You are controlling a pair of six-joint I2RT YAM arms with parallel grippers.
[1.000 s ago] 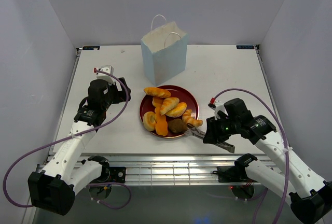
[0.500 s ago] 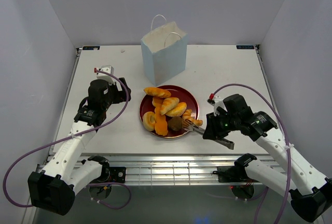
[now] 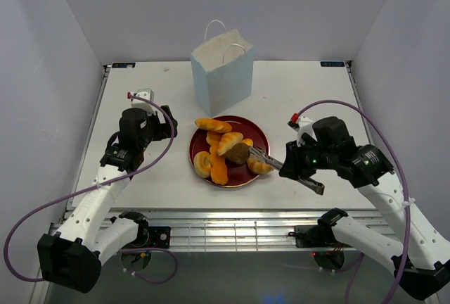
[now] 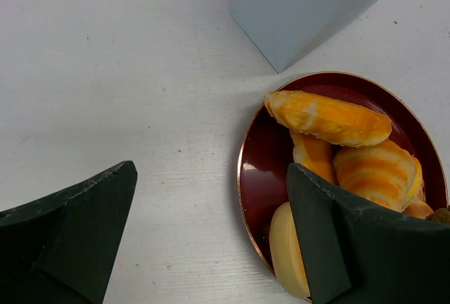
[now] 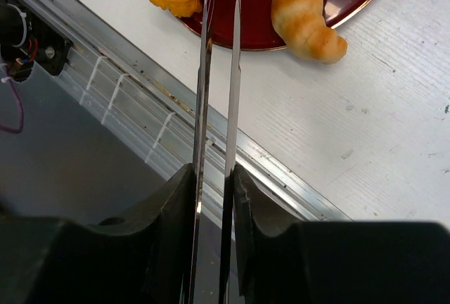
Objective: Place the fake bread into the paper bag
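Right gripper (image 3: 283, 172): I logged it reaching in from the near right of the plate (image 3: 261, 129), the metal tongs it holds clamped on the dark brown pastry (image 3: 240, 153) above the plate's middle.
Remaining fake bread (image 3: 213, 125): golden and orange pieces, all lying on the plate.
Left gripper (image 4: 211, 241): left of the plate, jaws apart, holding nothing.
Paper bag (image 3: 223, 72): upright beyond the plate. I saw no bread in it and judged the task barely begun.

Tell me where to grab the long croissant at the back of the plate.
Pinch the croissant across its middle, coming down from above. It lies flat atop the others at the plate's far edge, nothing over it, and its ends taper.
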